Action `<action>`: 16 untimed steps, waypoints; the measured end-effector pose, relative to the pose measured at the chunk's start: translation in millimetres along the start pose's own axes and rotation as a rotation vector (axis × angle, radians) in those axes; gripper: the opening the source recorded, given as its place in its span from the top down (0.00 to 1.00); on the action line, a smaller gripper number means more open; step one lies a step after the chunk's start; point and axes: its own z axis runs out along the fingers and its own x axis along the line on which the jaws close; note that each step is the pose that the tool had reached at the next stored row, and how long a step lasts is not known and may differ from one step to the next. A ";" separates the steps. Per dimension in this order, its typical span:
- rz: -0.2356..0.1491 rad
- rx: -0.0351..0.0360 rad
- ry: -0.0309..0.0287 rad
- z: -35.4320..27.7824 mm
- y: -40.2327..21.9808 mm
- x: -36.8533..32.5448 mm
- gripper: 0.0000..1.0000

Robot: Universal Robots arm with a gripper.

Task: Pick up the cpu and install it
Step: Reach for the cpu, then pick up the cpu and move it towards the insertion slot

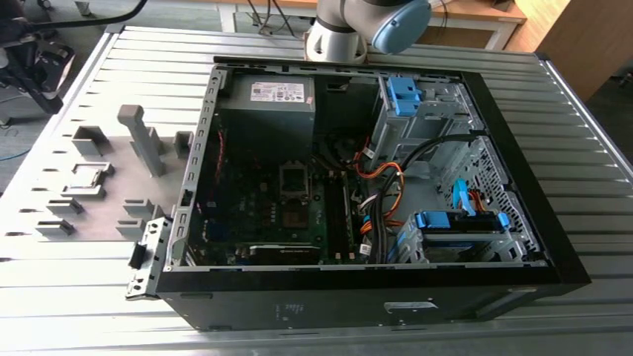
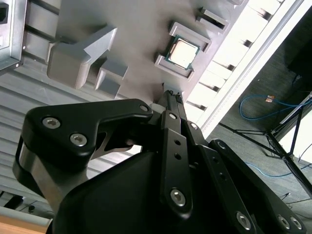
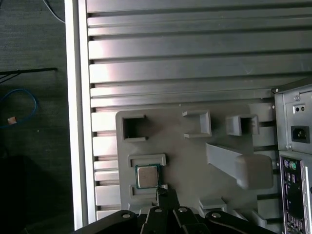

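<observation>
Cpu: The small, flat, square chip with a silvery-grey metal top, the cpu [image 3: 147, 176], lay flat in a shallow pocket of the matte grey plastic holder plate [image 3: 195, 156]. The plate sat on the ribbed aluminium counter [image 3: 195, 48], just outside the open black tower case [image 1: 346, 297], on the exterior view's left of it.

Tool: The black tool [image 2: 171, 95] hung outside the case, over the holder plate. In both wrist views its tip was well above the cpu and not touching it. From where I stood, its two fingers looked drawn together to a single point, with nothing between them.

Arm: The grey-and-blue arm [image 1: 366, 26] showed beyond the far side of the case in the exterior view.

Socket: A dark rectangular metal socket frame [image 1: 295, 176] sat on the green board inside the case, near its middle. No silvery chip showed in it. I could not tell whether its latch was up or down.

Done: By my reckoning, very little. The tool was still well above the cpu's pocket outside the case, and no other part of the job showed as finished.

Left: Nearly all of it. The cpu had not yet been gripped or lifted from its pocket, and it had not reached the inside of the case or the socket frame.
</observation>
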 end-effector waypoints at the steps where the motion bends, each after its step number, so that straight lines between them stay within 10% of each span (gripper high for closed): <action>1: 0.000 0.0006 0.0009 -0.1 -0.1 -0.7 0.89; 16: 0.001 0.0040 0.0070 -0.1 -4.1 -4.7 0.89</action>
